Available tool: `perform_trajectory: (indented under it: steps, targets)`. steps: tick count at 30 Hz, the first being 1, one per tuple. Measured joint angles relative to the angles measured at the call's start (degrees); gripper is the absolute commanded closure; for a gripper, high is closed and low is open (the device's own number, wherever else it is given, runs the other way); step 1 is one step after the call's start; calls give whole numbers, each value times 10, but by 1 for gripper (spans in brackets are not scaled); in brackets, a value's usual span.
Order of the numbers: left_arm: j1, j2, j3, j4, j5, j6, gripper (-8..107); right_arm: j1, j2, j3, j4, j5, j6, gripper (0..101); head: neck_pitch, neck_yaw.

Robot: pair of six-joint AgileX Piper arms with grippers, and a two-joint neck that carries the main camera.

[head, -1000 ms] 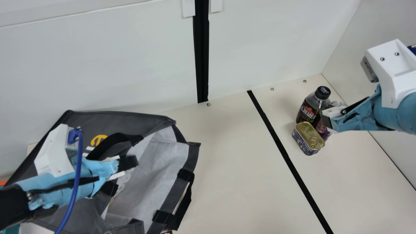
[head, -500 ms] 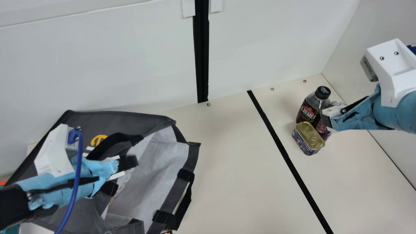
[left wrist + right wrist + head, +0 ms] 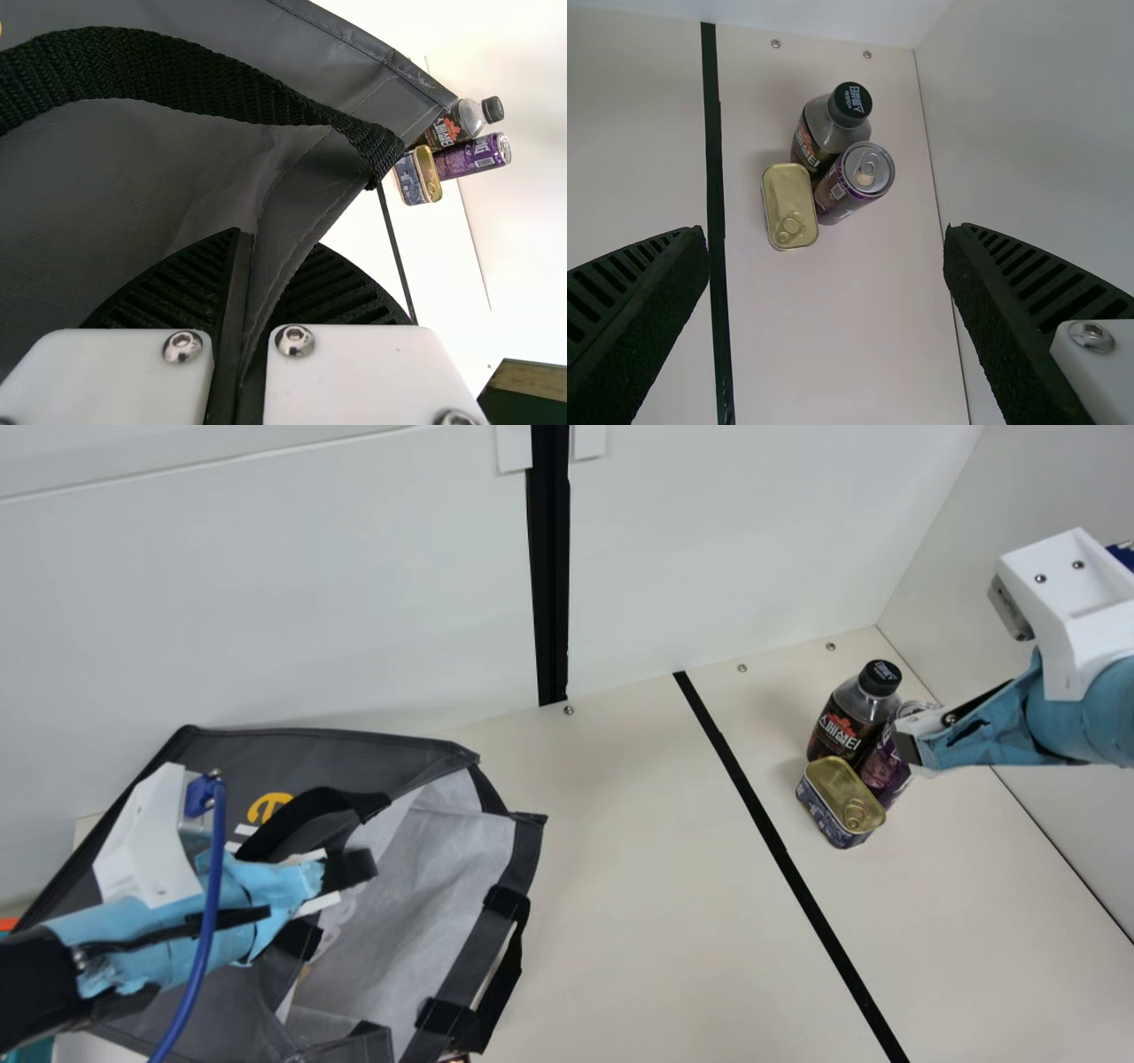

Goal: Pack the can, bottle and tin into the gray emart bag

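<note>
ok so the right gripper (image 3: 909, 746) has backed off a bit toward the right side of the main view, and more of the purple can (image 3: 884, 769) shows now. it points in sideways at the can, pincer spread wide with nothing between the fingers. left gripper (image 3: 328, 879) reaches in over the gray emart bag (image 3: 421, 877), pinched tight on a fold of its fabric. bag's smooth dark gray outside, creased pale lining inside, black ribbed webbing strap (image 3: 177, 75). bottle (image 3: 846, 722) is clear with a black cap, tin (image 3: 840, 802) is boxy with round corners and a gold ring-pull lid. all three stand bunched together well apart from the bag, past the black strip (image 3: 788, 859), and a blue cable (image 3: 208, 921) crosses in front of the left arm
</note>
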Motion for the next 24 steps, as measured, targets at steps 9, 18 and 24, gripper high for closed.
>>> perform_trajectory:
  steps: [9, 18, 24]
  targets:
    - [0, 0, 0, 0, 0, 0, 89, -26, 30, -10, 7, 0, -31, 10, 0, 0]
    - [0, 0, 0, 0, 0, 0, 89, -47, 64, -25, 17, 0, -53, 10, 0, -1]
    - [0, 0, 0, 0, 0, 0, 89, -53, 86, -28, 18, -6, -56, 10, 0, -1]
